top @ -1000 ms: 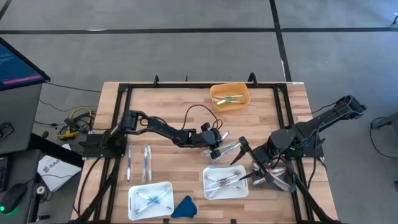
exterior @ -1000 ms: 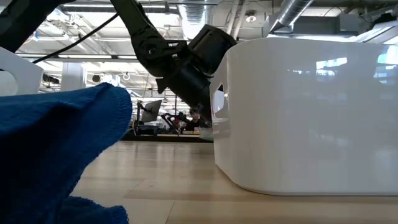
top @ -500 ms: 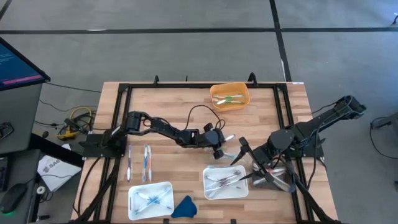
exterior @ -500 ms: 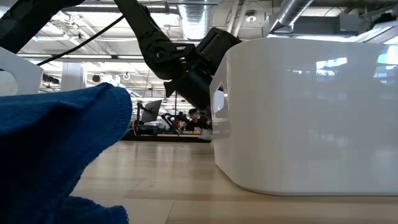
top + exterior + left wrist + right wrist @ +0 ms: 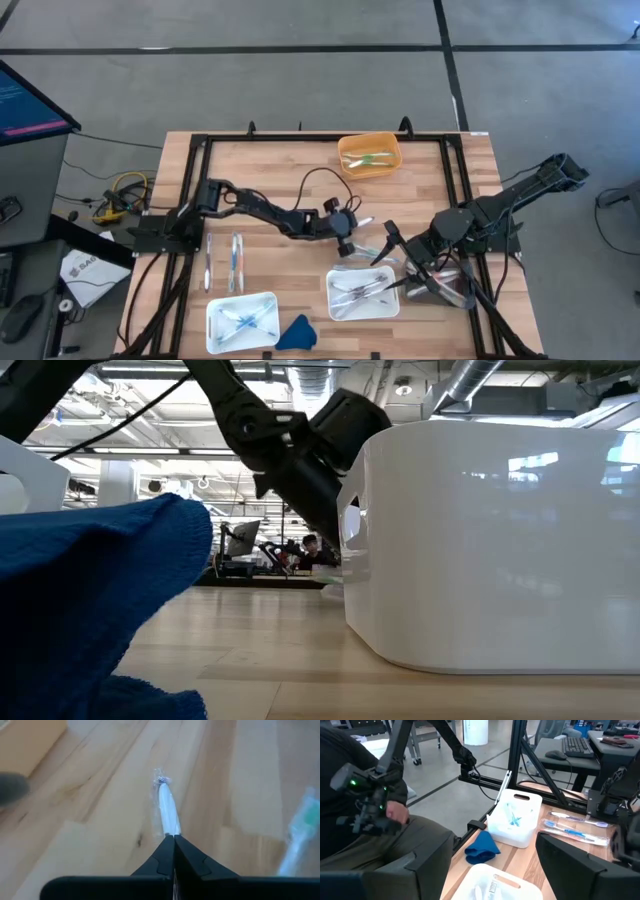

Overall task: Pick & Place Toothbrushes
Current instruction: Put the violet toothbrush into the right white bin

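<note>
My left gripper (image 5: 346, 224) is at the table's middle, shut on a white toothbrush in a clear wrapper (image 5: 167, 810). The toothbrush also shows in the high view (image 5: 362, 221). In the low view the gripper (image 5: 320, 470) stands behind the white tray, which hides its fingertips. My right gripper (image 5: 388, 262) is open and empty beside the right white tray (image 5: 340, 305), which holds several toothbrushes. More toothbrushes (image 5: 374, 241) lie on the table between the two grippers. Another with a green head (image 5: 300, 830) lies beside the held one. My left gripper pinches the toothbrush at one end (image 5: 172, 833) between its two shut fingertips. The fingers lie along it, so the rest sticks straight out beyond them toward the table's right. Whether its far end (image 5: 160, 781) rests on the table, I cannot tell.
An orange bin (image 5: 392, 158) with toothbrushes stands at the far middle. A second white tray (image 5: 268, 322) with blue toothbrushes and a blue cloth lump (image 5: 297, 333) sit at the near edge. Three toothbrushes (image 5: 236, 262) lie at the left. A person (image 5: 375, 795) sits beyond the table.
My left gripper has gone a little toward the table's right and down, then drawn back toward the left and up. The white toothbrush has stayed at its fingertips.
</note>
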